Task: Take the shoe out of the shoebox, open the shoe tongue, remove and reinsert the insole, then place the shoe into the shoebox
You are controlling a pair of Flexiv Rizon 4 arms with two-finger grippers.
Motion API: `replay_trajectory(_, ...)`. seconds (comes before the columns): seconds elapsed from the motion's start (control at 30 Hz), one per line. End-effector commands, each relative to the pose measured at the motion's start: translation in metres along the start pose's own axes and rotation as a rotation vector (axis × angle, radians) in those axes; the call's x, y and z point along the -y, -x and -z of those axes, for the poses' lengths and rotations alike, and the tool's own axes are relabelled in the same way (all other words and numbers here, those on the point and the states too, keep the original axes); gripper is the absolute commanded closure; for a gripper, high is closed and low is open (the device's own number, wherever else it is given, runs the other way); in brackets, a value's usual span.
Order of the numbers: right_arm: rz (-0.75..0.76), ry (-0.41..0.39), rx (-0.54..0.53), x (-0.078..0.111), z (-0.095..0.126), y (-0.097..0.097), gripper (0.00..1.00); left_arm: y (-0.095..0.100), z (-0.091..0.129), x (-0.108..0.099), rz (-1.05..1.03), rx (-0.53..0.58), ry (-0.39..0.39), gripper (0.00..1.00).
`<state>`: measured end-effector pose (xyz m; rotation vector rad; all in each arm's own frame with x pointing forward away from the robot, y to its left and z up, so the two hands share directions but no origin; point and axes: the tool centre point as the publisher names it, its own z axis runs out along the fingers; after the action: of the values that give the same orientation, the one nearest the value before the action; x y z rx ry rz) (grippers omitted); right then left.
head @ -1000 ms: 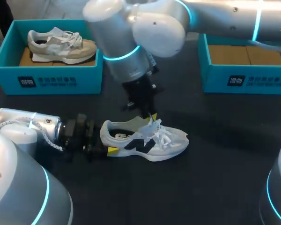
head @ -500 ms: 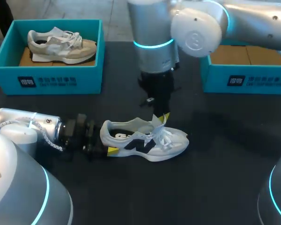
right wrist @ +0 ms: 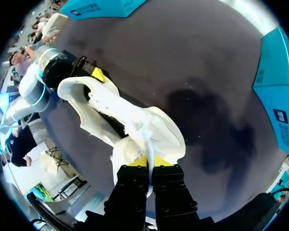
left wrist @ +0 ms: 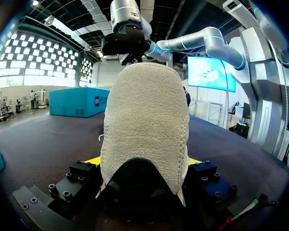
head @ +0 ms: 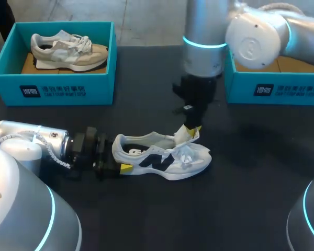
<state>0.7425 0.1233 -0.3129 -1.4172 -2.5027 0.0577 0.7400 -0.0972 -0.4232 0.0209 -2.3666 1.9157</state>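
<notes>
Shoe (head: 165,159) on its sole on the bench (head: 240,209), in the head view, out in the open between two teal boxes. The left box (head: 52,89) has a beige shoe (head: 68,52) in it, and the right box (head: 275,89) shows only brown card. The left pincer (head: 123,168) lies low along the bench at the heel (head: 116,149). The right pincer (head: 191,130) hangs from above, with the tongue (head: 184,137) drawn up to it.

Left wrist view: the heel's pale, fuzzy back fills the space between the yellow tips (left wrist: 94,161), one touching each side. That pincer is clamped on the shoe, standing fairly wide.

Right wrist view: the right pincer is nearly closed, its tips pinching a thin flap of the tongue. The shoe's mouth gapes dark beneath; I cannot make out the insole.

By my judgement the shoe is light, with a soft upper that gives under pressure, while the heel and sole are stiffer — so the heel is the sound place for an anchoring hold. The tongue is thin and floppy; it wants a grip near its top edge and a gentle pull, or it may slip free or drag the shoe. The insole is likely flexible foam — best taken at its heel end through the opened mouth.
</notes>
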Motion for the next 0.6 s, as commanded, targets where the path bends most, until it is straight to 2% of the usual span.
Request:
replay_trajectory(0.03, 0.001, 0.035, -0.164, 0.013, -0.006, 0.014, 1.0, -0.002, -0.004, -0.005, 0.001, 0.004, 0.0, 1.0)
replay_trajectory(0.47, 0.014, 0.076, -0.251, 0.014, -0.02, 0.021, 0.99, -0.002, -0.004, -0.005, 0.001, 0.004, 0.0, 1.0)
replay_trajectory(0.53, 0.001, 0.083, -0.259, 0.016, -0.019, 0.021, 0.72, -0.002, -0.004, -0.005, 0.001, 0.004, 0.0, 1.0)
replay_trajectory(0.57, -0.003, 0.082, -0.258, 0.017, -0.018, 0.02, 0.48, -0.002, -0.004, -0.005, 0.001, 0.004, 0.0, 1.0)
replay_trajectory(0.6, -0.011, 0.083, -0.256, 0.019, -0.016, 0.019, 0.17, -0.002, -0.004, -0.005, 0.001, 0.004, 0.0, 1.0)
